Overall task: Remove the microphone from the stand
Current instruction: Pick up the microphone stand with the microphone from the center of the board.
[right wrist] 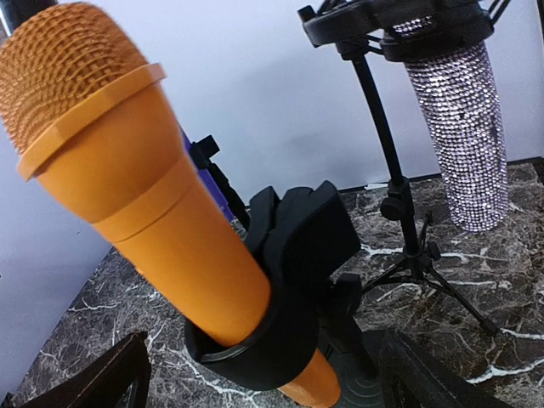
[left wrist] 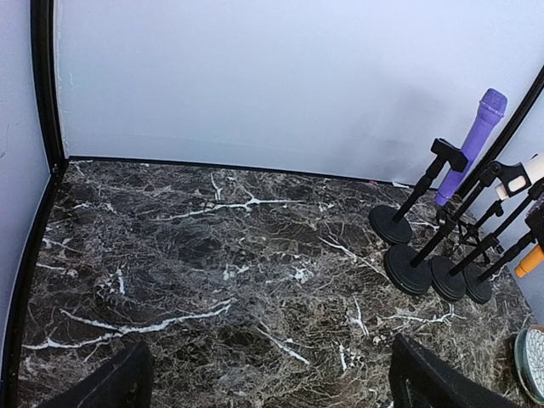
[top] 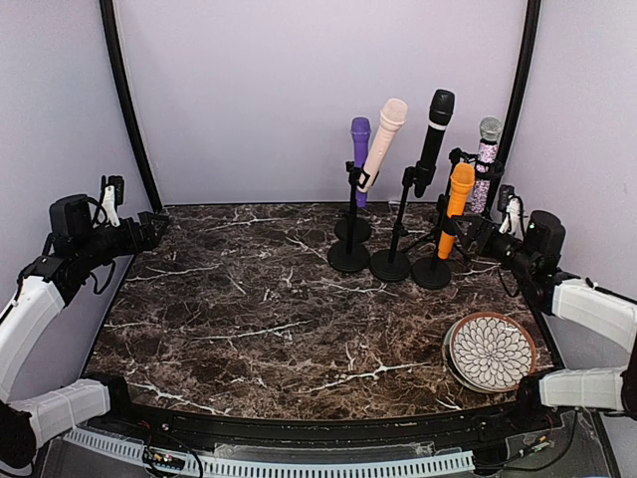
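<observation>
**Orange microphone in its stand.** The orange microphone point(top: 458, 202) sits tilted, head up, in the black clip point(right wrist: 293, 272) of its round-based stand point(top: 432, 271), at the right rear of the marble table point(top: 239, 309).

The right gripper point(top: 472, 232) is level with the clip and just beside it, jaws spread wide. In the right wrist view its two fingers point(right wrist: 98, 378) show at the lower corners, one on either side of the clip and the lower end of the handle. They grasp nothing.

Behind the orange microphone, a glitter-covered microphone point(right wrist: 455, 127) is held in a tripod stand point(right wrist: 416, 255). To the left in the top view stand a black microphone point(top: 434, 139), a pale pink microphone point(top: 384, 139) and a purple microphone point(top: 359, 159). Each is on its own stand, with the bases close together.

A patterned plate point(top: 490, 351) lies at the near right of the table, apart from the stands. The left gripper point(top: 151, 227) hovers at the table's far left corner, well apart from the microphones. Its jaws are wide and empty, and its dark fingers point(left wrist: 106, 382) are visible at the bottom of the left wrist view.
</observation>
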### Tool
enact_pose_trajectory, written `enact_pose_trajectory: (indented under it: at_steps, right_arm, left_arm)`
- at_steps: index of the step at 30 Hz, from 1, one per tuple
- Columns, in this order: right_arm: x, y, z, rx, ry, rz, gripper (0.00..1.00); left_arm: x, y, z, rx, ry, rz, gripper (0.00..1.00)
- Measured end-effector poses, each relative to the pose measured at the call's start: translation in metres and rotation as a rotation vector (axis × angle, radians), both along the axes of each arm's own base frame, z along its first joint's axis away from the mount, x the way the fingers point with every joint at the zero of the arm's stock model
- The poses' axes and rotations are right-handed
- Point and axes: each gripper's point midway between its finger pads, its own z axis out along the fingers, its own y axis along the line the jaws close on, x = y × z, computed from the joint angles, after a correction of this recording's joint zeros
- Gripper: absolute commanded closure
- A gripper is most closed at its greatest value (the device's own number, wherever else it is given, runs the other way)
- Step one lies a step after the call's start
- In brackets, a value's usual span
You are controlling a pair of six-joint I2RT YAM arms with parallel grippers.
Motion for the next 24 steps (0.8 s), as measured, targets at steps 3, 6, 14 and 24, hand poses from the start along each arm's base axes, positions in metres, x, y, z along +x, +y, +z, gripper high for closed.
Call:
enact_pose_trajectory:
  at_steps: [3,6,14,24]
  right_arm:
    - [-0.008,0.01,0.0,-0.012,-0.028,0.026,0.05]
    - [-0.018,0.014,-0.001,-0.021,-0.053,0.018,0.05]
    - [-0.017,0.03,-0.005,-0.111,-0.089,-0.098,0.15]
    - [0.016,0.023,-0.019,-0.229,-0.066,-0.282,0.27]
  left_arm:
    - [0.0,-0.002,0.002,-0.004,-0.007,-0.013,0.01]
    - [0.0,-0.004,0.003,-0.007,-0.01,-0.021,0.01]
    - [-0.001,-0.007,0.003,-0.014,-0.01,-0.04,0.01]
    - [-0.001,-0.009,0.003,-0.018,-0.013,-0.051,0.01]
